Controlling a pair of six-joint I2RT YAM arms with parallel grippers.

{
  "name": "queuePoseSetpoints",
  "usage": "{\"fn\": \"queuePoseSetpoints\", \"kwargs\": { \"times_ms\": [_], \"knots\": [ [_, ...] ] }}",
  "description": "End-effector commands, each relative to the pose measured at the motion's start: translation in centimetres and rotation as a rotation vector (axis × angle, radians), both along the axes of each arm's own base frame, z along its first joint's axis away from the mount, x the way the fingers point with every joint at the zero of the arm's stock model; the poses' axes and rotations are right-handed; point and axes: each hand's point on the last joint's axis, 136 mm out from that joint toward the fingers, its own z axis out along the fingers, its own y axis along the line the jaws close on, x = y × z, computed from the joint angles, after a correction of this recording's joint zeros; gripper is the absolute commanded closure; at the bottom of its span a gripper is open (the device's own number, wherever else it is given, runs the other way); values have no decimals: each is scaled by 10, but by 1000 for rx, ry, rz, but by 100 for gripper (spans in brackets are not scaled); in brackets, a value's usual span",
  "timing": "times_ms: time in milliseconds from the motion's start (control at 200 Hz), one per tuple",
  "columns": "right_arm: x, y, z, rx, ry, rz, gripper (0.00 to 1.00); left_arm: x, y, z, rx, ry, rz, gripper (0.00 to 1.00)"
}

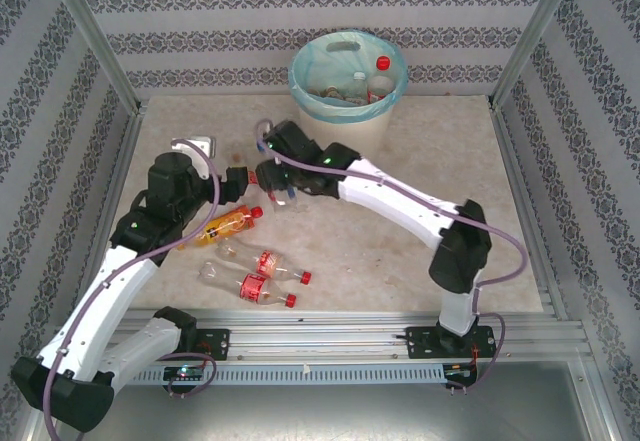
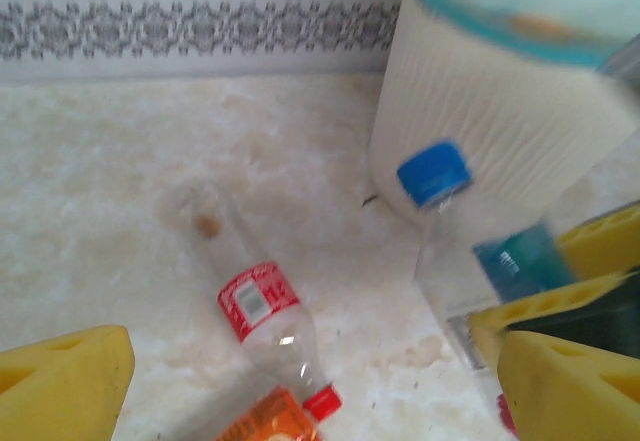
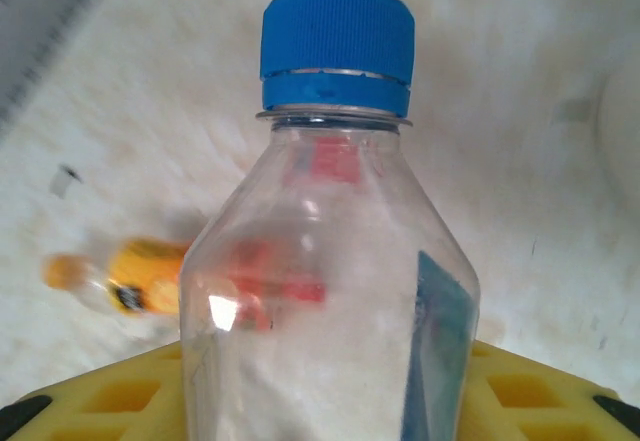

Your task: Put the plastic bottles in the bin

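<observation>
Holding the blue-capped bottle (image 3: 330,261), your right pincer (image 3: 320,371) is standing clamped on its clear body, with the yellow fingers sitting on both sides and the cap pointing away from the wrist. From above, you are seeing this pincer over the middle of the tabletop (image 1: 450,151), near the bin (image 1: 345,126). The bin is standing at the far edge, and some bottles are already lying inside it. Your left pincer (image 1: 238,175) is hovering just beside the right one, with its fingers standing wide apart and gripping nothing. Toward the near edge, the orange bottle (image 1: 225,226) and two red-labelled bottles (image 1: 268,261) are lying on their sides, apart from both pincers.
</observation>
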Motion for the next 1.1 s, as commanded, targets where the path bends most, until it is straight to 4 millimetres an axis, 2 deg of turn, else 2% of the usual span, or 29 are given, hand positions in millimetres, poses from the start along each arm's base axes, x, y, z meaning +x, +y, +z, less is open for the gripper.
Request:
{"fn": "queuePoseSetpoints", "kwargs": {
  "times_ms": [0, 90, 140, 190, 265, 410, 555, 709, 1094],
  "knots": [
    [24, -21, 98, 29, -293, -12, 50, 5, 0, 37, -3, -86, -15, 6],
    [50, -39, 147, 39, -453, -67, 51, 9, -2, 47, -4, -112, -22, 6],
    [67, -48, 167, 34, -528, -99, 51, 11, -4, 51, -6, -123, -27, 6],
    [86, -57, 181, 29, -595, -137, 51, 14, -5, 51, -8, -127, -31, 6],
    [117, -70, 189, -1, -664, -193, 51, 17, -7, 50, -7, -125, -37, 6],
    [181, -91, 170, -107, -687, -288, 52, 18, -8, 41, 0, -120, -43, 6],
    [215, -103, 148, -210, -685, -330, 52, 18, -7, 34, 11, -113, -43, 6],
    [231, -114, 125, -280, -660, -360, 52, 19, -9, 27, 8, -105, -51, 6],
    [252, -153, 92, -368, -590, -429, 45, 19, -12, 15, -2, -92, -68, 6]
  ]
}}
